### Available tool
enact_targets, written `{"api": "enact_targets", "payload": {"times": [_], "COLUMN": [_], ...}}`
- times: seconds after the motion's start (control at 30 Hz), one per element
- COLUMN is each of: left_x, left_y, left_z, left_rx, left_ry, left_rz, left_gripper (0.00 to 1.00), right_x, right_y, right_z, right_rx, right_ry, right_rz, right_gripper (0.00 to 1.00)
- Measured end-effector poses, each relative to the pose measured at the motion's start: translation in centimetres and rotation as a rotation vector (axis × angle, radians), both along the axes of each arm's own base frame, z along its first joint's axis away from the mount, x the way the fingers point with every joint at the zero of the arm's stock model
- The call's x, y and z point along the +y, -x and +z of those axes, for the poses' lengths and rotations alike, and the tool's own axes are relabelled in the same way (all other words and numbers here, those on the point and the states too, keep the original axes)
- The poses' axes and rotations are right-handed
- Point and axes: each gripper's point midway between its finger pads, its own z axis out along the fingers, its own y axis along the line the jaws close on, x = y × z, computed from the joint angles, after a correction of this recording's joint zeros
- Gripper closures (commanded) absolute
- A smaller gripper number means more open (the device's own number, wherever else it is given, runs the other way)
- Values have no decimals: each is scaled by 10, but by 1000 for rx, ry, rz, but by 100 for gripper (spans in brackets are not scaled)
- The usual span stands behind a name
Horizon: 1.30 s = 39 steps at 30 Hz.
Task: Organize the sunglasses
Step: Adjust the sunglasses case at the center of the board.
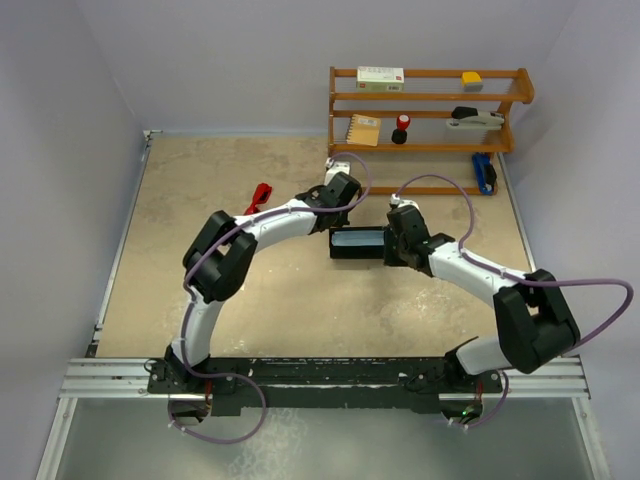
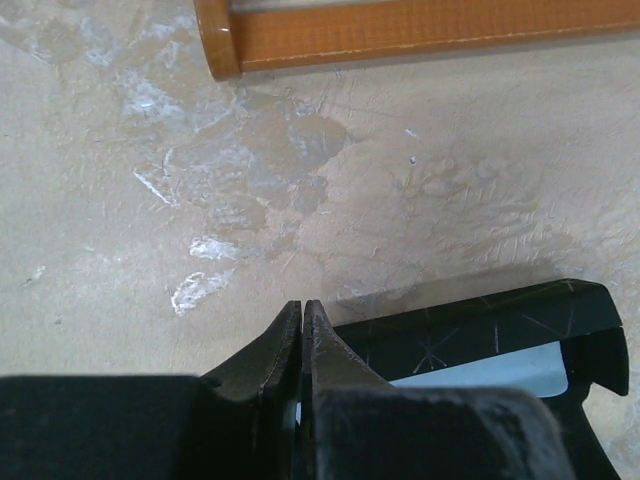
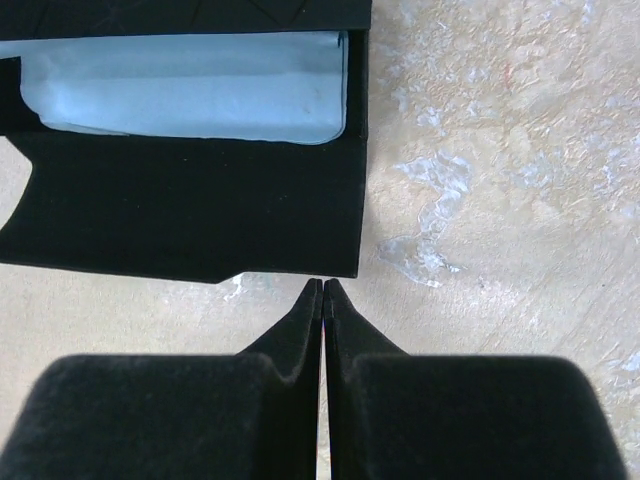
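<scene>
Item 1: R hand (image 3: 322, 288), fingers pressed together, gripping nothing, tips sitting right at edge of black case (image 1: 357, 243). Case is lying open on bench (image 1: 300, 290), lt blue cloth (image 3: 190, 85) resting inside.
Item 2: L hand (image 2: 303, 310), also closed, empty, hanging by case's far side.
Item 3: red sunglasses (image 1: 259, 197) are lying on bench, left of L hand, well apart from case.
Far back: wooden shelf (image 1: 430, 100) w/ misc items.

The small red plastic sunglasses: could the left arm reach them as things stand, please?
Probably yes: the red sunglasses lie on bare table beside the left arm, nothing between them; its shut tool would need opening first.
</scene>
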Motion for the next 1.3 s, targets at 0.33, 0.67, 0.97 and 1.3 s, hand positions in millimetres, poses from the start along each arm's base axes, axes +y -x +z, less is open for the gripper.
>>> {"api": "enact_targets", "payload": {"times": [0.33, 0.67, 0.97, 1.3], "left_x": [-14, -8, 8, 27], "left_y": [-4, 11, 28, 55], "left_z": [-12, -39, -41, -37], "left_rx": [23, 78, 92, 118], "left_ry": [0, -19, -21, -19], "left_rz": [-72, -92, -82, -52], "left_gripper": [100, 100, 100, 100], "right_x": [-3, 5, 5, 10], "right_y": [4, -13, -22, -39], "right_z": [-34, -32, -26, -11], "right_rx": [93, 72, 48, 6], "right_ry": [36, 27, 46, 51], "right_rz": [-40, -45, -36, -26], "right_gripper": [100, 100, 100, 100]}}
